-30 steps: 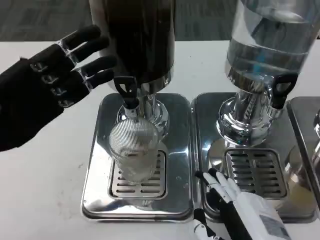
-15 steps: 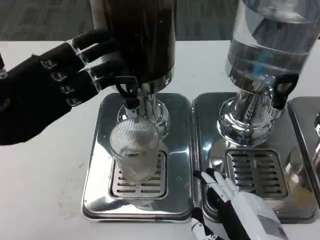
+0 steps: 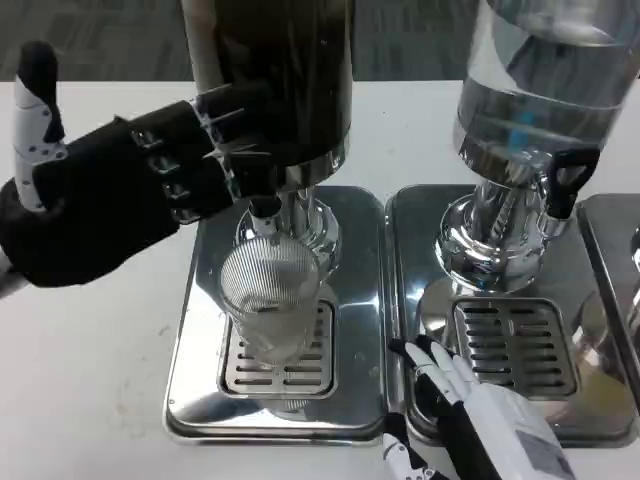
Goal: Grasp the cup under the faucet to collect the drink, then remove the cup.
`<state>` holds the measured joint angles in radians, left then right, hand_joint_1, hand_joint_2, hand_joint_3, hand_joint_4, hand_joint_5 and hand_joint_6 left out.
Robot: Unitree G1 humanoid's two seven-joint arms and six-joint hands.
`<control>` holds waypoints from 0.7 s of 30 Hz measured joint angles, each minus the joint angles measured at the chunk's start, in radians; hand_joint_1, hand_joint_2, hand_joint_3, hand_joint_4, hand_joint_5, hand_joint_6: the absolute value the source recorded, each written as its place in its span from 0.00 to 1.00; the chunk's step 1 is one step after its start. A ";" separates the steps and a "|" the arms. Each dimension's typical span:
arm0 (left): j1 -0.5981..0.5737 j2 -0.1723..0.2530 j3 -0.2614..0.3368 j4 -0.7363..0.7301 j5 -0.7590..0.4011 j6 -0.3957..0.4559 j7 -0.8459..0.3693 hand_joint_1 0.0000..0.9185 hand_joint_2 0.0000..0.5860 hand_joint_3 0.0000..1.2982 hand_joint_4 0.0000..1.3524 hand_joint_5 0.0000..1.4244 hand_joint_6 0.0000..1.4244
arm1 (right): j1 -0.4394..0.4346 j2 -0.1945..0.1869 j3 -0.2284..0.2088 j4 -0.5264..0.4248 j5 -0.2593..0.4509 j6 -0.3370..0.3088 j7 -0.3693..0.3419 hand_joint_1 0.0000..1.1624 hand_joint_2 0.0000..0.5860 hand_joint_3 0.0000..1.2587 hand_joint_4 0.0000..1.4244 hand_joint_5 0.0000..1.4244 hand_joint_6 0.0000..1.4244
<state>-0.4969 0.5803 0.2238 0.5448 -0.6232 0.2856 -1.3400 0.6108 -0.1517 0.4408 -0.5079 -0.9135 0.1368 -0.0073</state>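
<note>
Reaching my open left hand at the faucet lever, I risk overflowing the unheld cup.

A clear ribbed cup stands upright on the slotted drip grate of the left steel tray, directly beneath the black faucet of the dark drink dispenser

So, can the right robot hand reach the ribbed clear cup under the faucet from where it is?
Probably yes. The right robot hand rests low beside the ribbed clear cup, and only bare steel drip tray lies between them; the left robot hand is higher, at the black faucet lever.
</note>
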 measured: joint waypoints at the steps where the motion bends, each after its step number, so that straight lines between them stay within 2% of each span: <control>1: -0.004 -0.003 -0.002 0.002 0.004 -0.007 -0.001 0.00 0.05 0.15 0.05 0.08 0.04 | 0.000 0.000 0.000 0.000 0.000 0.000 -0.001 0.30 0.94 0.07 0.00 0.00 0.07; 12: -0.028 -0.015 -0.013 0.005 0.068 -0.109 -0.014 0.00 0.05 0.16 0.06 0.09 0.03 | 0.002 0.001 0.001 0.008 0.011 0.002 -0.012 0.29 0.94 0.07 0.00 0.00 0.07; 21: -0.017 -0.017 -0.011 -0.045 0.100 -0.258 -0.003 0.00 0.05 0.19 0.08 0.10 0.01 | -0.001 0.001 0.001 0.010 0.023 0.003 -0.012 0.29 0.95 0.07 0.00 0.00 0.07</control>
<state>-0.5140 0.5631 0.2128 0.5002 -0.5230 0.0275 -1.3426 0.6102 -0.1505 0.4420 -0.4980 -0.8909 0.1393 -0.0196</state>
